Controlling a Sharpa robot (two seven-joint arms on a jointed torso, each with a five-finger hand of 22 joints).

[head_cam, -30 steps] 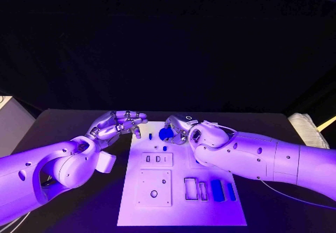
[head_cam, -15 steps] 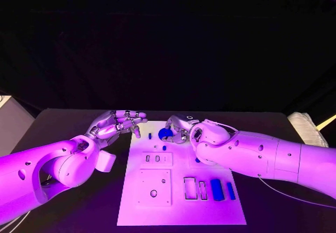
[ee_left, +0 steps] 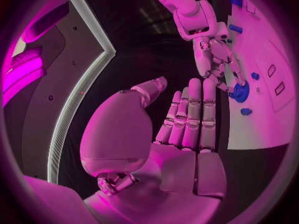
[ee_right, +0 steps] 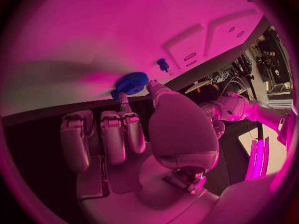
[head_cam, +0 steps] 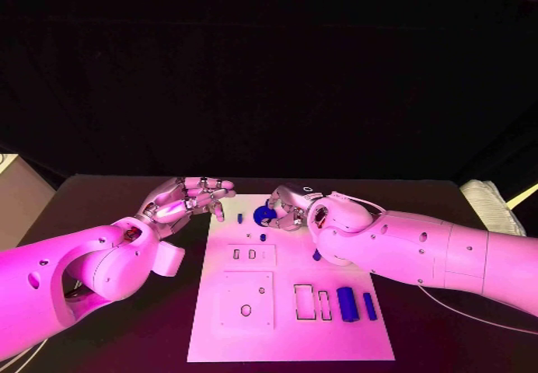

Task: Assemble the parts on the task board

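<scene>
1. While the work looks to be at an early stage, the largest thing in view is the black counter [head_cam: 112,194], which carries a white task board [head_cam: 286,334] lying lengthwise away from the robot.
2. Two white arms reach in over the far end of the board, one from each side.
3. The right hand [head_cam: 294,208] hovers over the far end of the board. Its thumb and one finger pinch a round blue part [head_cam: 266,214], while the other fingers [ee_right: 112,134] stay curled in toward the palm. In the right wrist view the round blue part [ee_right: 129,83] sits at the fingertips, close above the white surface; whether it touches the board cannot be told.
4. The left hand [head_cam: 185,198] hangs just off the board's far left corner, holding nothing. Its fingers [ee_left: 193,114] lie straight and close together, thumb apart.
5. Two raised white plates with cut-outs sit on the left half of the board: a square plate [head_cam: 246,299] nearer the robot, and a smaller slotted plate [head_cam: 250,253] beyond it. All their openings look unfilled.
6. Near the right edge, a blue block [head_cam: 347,304] and a thin blue bar [head_cam: 370,305] lie loose beside two outlined rectangular slots [head_cam: 305,302].
7. Two small blue pegs [head_cam: 240,218] are near the far end, close to the held part.
8. Judging by this, several parts remain to be seated; only the round one is in hand.
</scene>
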